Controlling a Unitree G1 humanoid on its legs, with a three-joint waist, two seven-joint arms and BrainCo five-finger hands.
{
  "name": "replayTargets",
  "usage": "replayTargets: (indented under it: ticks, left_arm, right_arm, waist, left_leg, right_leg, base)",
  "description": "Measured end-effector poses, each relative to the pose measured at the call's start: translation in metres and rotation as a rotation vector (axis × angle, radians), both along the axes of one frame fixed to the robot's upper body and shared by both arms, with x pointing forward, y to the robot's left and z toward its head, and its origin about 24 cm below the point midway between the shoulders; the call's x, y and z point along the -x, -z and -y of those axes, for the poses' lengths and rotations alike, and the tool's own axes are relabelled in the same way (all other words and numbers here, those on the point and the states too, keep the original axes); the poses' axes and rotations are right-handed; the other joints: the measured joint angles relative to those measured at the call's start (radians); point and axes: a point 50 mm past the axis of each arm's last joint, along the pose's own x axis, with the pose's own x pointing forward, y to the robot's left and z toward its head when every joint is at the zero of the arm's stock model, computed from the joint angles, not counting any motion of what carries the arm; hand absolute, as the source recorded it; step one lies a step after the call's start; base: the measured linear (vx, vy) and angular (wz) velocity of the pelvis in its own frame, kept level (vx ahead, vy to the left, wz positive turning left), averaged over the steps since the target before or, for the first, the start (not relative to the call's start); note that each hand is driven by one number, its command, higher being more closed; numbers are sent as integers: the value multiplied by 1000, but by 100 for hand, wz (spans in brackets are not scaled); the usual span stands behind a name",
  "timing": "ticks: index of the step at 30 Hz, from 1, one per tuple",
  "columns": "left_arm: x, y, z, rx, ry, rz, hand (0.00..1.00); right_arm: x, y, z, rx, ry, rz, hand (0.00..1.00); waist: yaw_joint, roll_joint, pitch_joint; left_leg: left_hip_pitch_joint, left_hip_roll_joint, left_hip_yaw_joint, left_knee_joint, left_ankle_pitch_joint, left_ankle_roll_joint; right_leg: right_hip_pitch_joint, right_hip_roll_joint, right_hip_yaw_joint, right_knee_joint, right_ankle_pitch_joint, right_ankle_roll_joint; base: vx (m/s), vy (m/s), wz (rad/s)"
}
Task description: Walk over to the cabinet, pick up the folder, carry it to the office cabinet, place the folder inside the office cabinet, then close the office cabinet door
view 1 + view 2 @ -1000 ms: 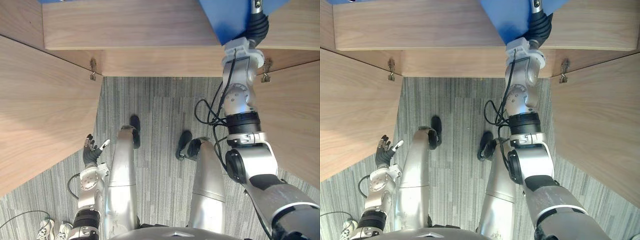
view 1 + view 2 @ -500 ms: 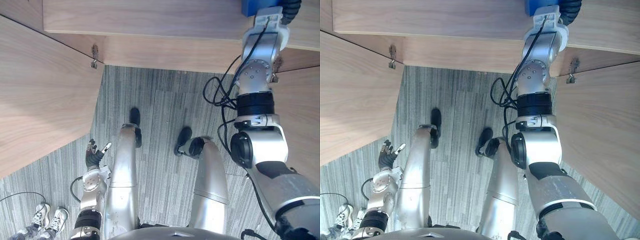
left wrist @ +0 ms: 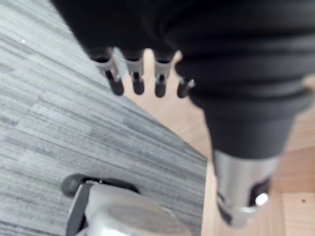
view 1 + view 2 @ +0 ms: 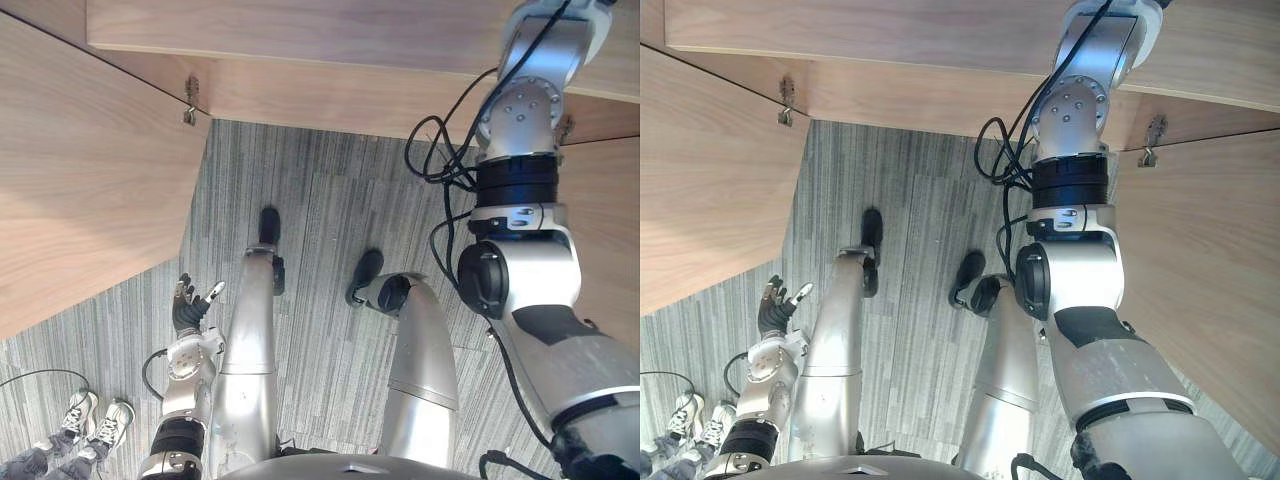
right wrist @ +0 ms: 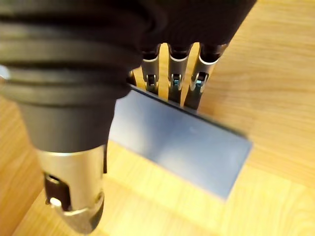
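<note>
Two hands, near to far: left hand [image 4: 188, 306] low at L side over grey carpet [image 4: 320, 190], fingers [image 3: 116, 84] straight, apart, holding nothing. Right hand [image 5: 150, 69] fwd at wooden cabinet [image 5: 261, 64], against blue folder [image 5: 182, 147] at one long edge, grip cannot be told; folder's long axis runs across the fingers [image 5: 173, 81], face tilted above wood.

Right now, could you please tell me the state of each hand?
Left hand: open, holding nothing.
Right hand: against the blue folder; grip cannot be told.
</note>
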Motion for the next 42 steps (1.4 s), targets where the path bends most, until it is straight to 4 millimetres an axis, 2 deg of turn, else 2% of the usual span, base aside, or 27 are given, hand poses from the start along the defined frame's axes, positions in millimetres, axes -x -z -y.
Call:
replayTargets:
  ticks: [6, 14, 22, 29, 32, 34, 38, 42]
  left_arm:
    - [-2, -4, 0, -4, 2, 19, 0]
    - [-3, -8, -1, -6, 3, 34, 0]
    - [-6, -10, -4, -12, -1, 34, 0]
    - [-11, -12, -4, 7, -3, 42, 0]
    - [-11, -13, -8, -8, 0, 44, 0]
    - [-12, -14, -8, -10, 20, 46, 0]
    - [-19, -15, -10, -17, 32, 44, 0]
    - [-24, -15, -12, -11, 33, 42, 0]
  right_arm:
    - [-1, -8, -2, 17, -1, 6, 0]
    - [-9, -2, -9, 86, -16, -41, 0]
    - [-17, 24, 1, 95, -1, -104, 0]
    - [-20, 32, 5, 109, -14, -135, 0]
    - [-21, 28, 6, 219, -11, -150, 0]
    - [-23, 28, 10, 380, 50, -195, 0]
    - [-30, 32, 18, 586, 139, -296, 0]
    - [-36, 32, 19, 714, 190, -360, 0]
  waist:
    - [-5, 0, 0]
    - [-14, -1, 0]
    - [-27, -24, -5]
    - [-34, -28, -3]
    - [-45, -35, 1]
    - [-54, -39, 3]
    - [-63, -40, 4]
    - [-74, -43, 6]
  left_leg:
    - [5, 1, -3, -32, 21, -3]
    - [33, 7, -7, -70, 41, -8]
    - [63, 22, 2, -89, 43, -4]
    - [87, 31, 16, -106, 49, 3]
    - [89, 39, 28, -118, 53, 10]
    - [91, 40, 35, -119, 54, 14]
    - [91, 41, 37, -120, 56, 18]
    - [92, 43, 44, -128, 62, 28]
  right_leg:
    - [3, 1, -10, -23, 13, -11]
    - [28, 9, -21, -56, 30, -20]
    - [61, 25, -18, -98, 51, -13]
    - [79, 33, -11, -131, 71, -9]
    - [79, 41, -2, -152, 87, -3]
    - [79, 43, 4, -163, 97, 1]
    - [84, 44, 5, -176, 108, 7]
    - [86, 45, 7, -193, 119, 13]
  base:
    - [0, 2, 1]
    - [1, 2, -1]
    - [13, 14, -7]
    - [12, 16, -6]
    - [16, 30, -12]
    - [23, 43, -11]
    - [12, 33, -4]
    - [5, 36, -5]
